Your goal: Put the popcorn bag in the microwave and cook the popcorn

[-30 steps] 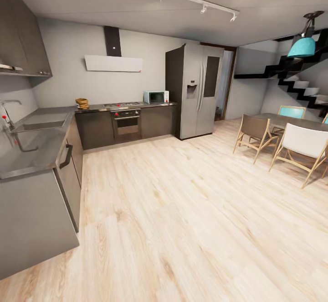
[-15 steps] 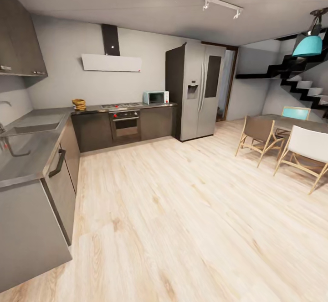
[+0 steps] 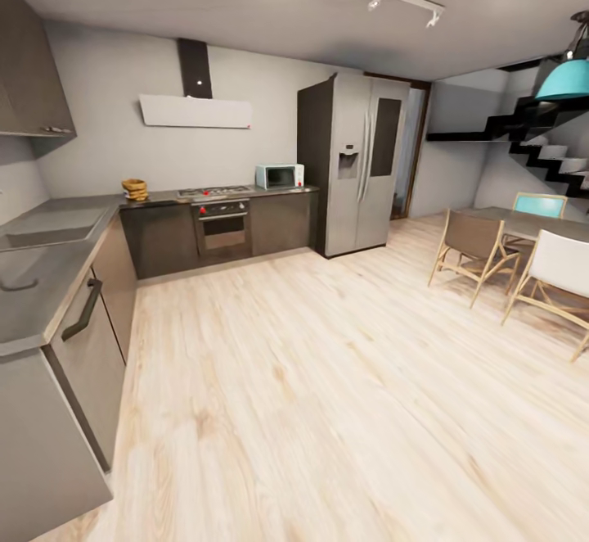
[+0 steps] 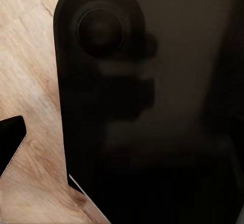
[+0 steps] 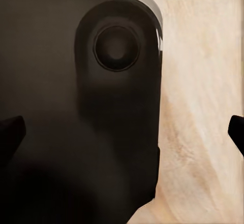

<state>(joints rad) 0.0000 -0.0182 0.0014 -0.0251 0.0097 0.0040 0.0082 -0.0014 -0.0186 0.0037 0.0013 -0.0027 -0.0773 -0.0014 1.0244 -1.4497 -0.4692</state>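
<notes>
The popcorn bag sits on the tabletop at the far wall, near the corner of the L-shaped run, upright, small at this range so no detail. Just beside it along the same run is the steel hob, w/ the black oven built in under it. The microwave stands past the hob, at the end of the run next to the tall grey fridge; its dark door looks closed. Bag and microwave are well apart, hob between them.

A white hood hangs on the wall above the hob. Pale wood floor takes up the middle of the head view. A dining table w/ chairs (one turquoise) is over by the black stairs.

Left wrist view: one dark fingertip of the left gripper over floor, beside a dark robot body part; can't tell if jaws are apart or together. Right wrist view: two dark fingertips of the right gripper at opposite edges, so it's spread apart, holding nothing.
</notes>
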